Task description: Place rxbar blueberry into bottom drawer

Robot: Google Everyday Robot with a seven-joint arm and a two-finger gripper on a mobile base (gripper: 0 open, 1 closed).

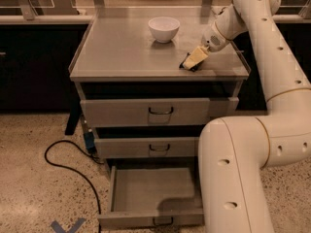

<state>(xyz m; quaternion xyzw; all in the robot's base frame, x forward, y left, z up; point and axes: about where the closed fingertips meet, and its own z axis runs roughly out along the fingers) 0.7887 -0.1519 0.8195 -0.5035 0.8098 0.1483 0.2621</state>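
My gripper [194, 60] rests on the rxbar blueberry [187, 66] in the upper right, whether clamped I cannot tell, and a weak hold could drop it short of the open bottom drawer [146, 191], lower centre.

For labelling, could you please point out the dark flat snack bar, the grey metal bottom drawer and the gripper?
dark flat snack bar [186, 67]: camera view, wrapper edge.
grey metal bottom drawer [153, 188]: camera view, bare floor.
gripper [195, 58]: camera view, tip, at the bar.
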